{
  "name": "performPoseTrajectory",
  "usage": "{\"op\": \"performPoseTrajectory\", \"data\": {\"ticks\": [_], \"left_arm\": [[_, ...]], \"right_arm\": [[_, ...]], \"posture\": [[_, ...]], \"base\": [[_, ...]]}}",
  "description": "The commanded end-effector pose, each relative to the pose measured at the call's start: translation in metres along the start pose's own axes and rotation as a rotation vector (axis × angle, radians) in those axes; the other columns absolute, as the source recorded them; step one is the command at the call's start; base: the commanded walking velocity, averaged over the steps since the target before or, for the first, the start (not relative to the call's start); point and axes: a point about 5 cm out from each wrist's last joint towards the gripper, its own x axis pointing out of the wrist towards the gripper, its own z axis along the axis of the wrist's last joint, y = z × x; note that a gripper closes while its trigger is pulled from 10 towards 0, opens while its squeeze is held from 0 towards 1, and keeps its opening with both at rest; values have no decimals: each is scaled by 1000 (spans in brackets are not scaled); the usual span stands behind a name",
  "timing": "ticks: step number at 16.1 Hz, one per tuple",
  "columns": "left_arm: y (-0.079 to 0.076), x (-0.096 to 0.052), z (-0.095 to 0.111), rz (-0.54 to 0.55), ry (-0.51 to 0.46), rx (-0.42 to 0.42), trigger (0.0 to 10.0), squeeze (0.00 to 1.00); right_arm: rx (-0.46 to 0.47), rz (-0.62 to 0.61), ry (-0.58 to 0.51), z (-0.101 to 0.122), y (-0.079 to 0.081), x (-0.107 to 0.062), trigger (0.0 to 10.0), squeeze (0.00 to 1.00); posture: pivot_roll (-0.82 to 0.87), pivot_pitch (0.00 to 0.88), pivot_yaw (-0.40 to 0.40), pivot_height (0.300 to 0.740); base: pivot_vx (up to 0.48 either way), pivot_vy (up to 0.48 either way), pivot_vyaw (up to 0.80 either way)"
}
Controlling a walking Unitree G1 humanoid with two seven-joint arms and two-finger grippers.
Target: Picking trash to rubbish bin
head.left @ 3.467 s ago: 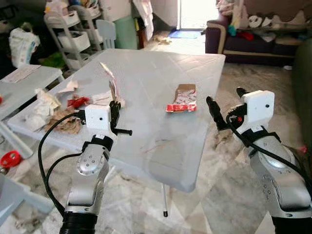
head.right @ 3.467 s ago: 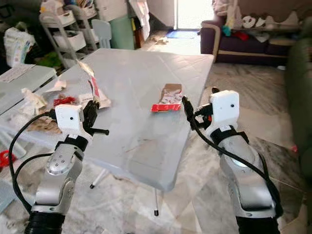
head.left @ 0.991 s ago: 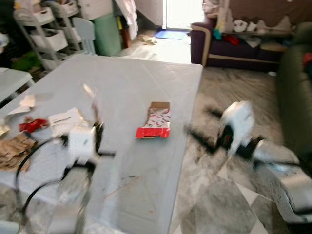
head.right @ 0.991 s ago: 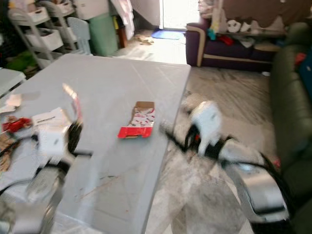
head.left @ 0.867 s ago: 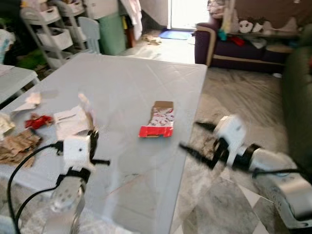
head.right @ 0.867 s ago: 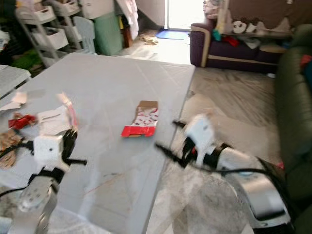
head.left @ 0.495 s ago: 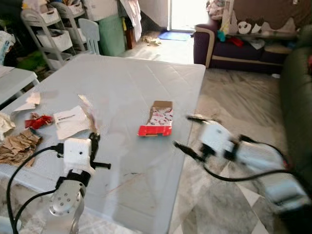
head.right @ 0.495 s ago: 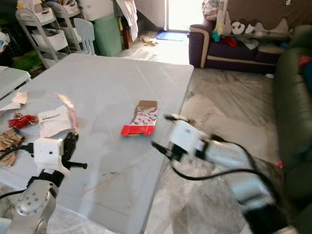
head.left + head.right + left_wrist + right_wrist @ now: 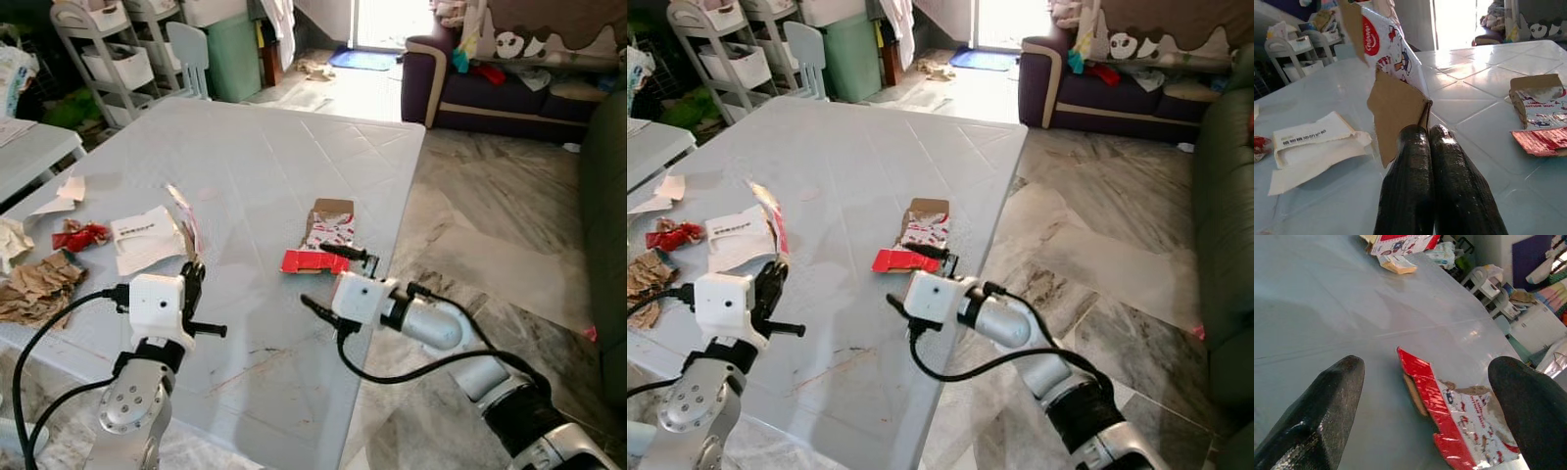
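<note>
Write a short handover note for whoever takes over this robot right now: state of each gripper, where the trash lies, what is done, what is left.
Left gripper: shut on a torn wrapper piece, held above the table.
Right gripper: open, low over the table's near right edge, one finger over the near end of the flattened red carton, the other short of it, not touching it.
Other trash: white paper, a red scrap and brown scraps on the table's left side.
Done: one piece picked up.
Left: grasp the carton, gather the rest, carry everything to a bin.

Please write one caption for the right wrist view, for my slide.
Open right gripper approaching the flattened red-and-white cardboard carton on the pale grey table.
</note>
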Motion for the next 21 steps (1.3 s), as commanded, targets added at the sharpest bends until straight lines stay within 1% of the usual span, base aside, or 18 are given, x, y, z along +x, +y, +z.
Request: {"op": "performPoseTrajectory", "data": {"ticks": [1, 3, 6, 8, 10, 11, 12, 13, 14, 15, 21], "left_arm": [[1, 1, 6, -6, -15, 2, 0, 0], [0, 3, 7, -13, -17, 0, 0, 0], [-2, 4, 8, -14, -19, -4, 0, 0], [-3, 4, 8, -14, -20, -10, 0, 0], [-3, 4, 8, -12, -21, -10, 0, 0], [-3, 4, 8, -12, -22, -10, 0, 0], [-3, 5, 8, -12, -24, -10, 0, 0], [-3, 5, 9, -12, -25, -11, 0, 0], [-3, 5, 9, -12, -26, -11, 0, 0], [-3, 6, 9, -12, -27, -12, 0, 0], [-5, 7, 9, -16, -29, -17, 0, 0]], "right_arm": [[-26, 4, -15, 2, -1, 3, 10000, 0], [-71, 3, 5, -7, 2, 5, 10000, 0], [-107, -2, 36, -14, 3, 6, 10000, 0], [-180, -39, 100, -23, -1, 11, 10000, 0], [-203, -63, 119, -25, -4, 15, 10000, 0], [-218, -79, 135, -26, -5, 18, 9686, 0], [-234, -91, 151, -27, -6, 20, 8745, 0], [-240, -98, 159, -28, -8, 21, 7529, 0], [-245, -103, 163, -29, -8, 22, 4431, 0], [-252, -111, 176, -30, -9, 22, 0, 0], [-279, -129, 210, -38, -14, 19, 0, 0]], "posture": [[102, 50, 59, 740], [98, 51, 56, 740], [100, 50, 53, 740], [106, 51, 50, 740], [108, 50, 49, 740], [108, 50, 49, 740], [108, 49, 48, 740], [109, 48, 47, 740], [109, 48, 47, 740], [109, 47, 46, 740], [102, 47, 46, 740]], "base": [[0, 0, 0], [0, 0, 0], [0, 0, 0], [0, 0, 0], [0, 0, 0], [0, 0, 0], [0, 0, 0], [0, 0, 0], [0, 0, 0], [0, 0, 0], [0, 0, 0]]}}
